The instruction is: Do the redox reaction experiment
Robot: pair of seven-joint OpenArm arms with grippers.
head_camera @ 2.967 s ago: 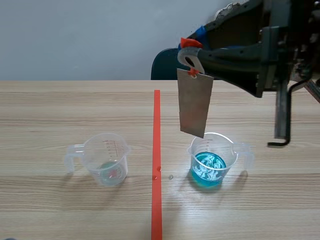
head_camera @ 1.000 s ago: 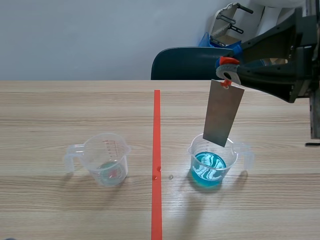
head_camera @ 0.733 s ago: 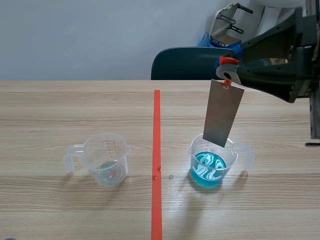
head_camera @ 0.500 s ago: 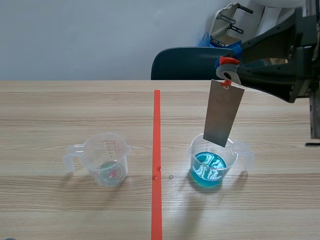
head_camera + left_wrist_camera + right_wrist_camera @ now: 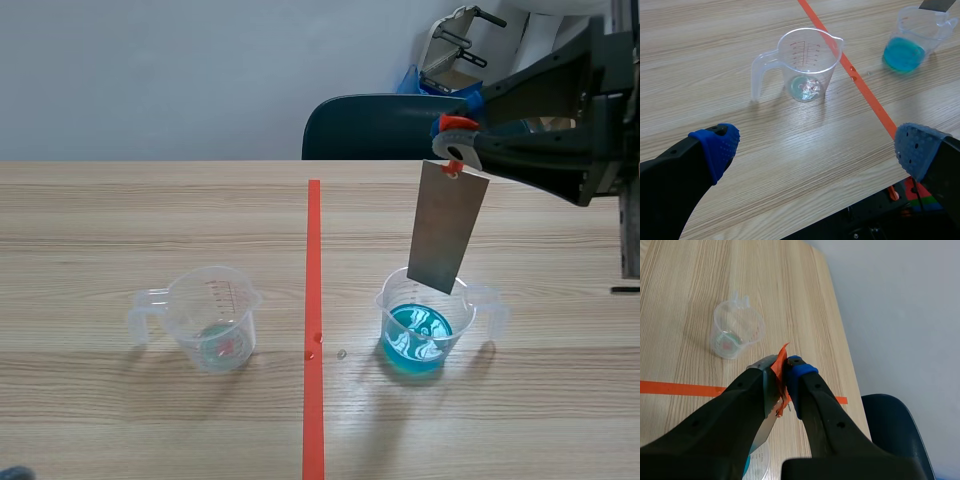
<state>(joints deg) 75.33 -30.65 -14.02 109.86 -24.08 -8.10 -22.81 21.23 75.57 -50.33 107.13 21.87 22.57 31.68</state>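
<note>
A grey metal plate with an orange tag at its top hangs from my right gripper, which is shut on the tag. The plate's lower edge sits just above the rim of a clear cup of blue liquid. That cup also shows in the left wrist view. A second clear measuring cup, nearly empty, stands left of the red tape line; it is ahead of my left gripper, which is open low over the table's near edge. The same cup appears in the right wrist view.
A red tape line runs down the middle of the wooden table. A few small droplets lie by the line between the cups. A dark blue chair stands behind the table's far edge.
Three seconds ago the plate hung further left, nearer the tape line; my right arm has carried it right, over the blue cup. Over the last second the plate has not visibly moved.
</note>
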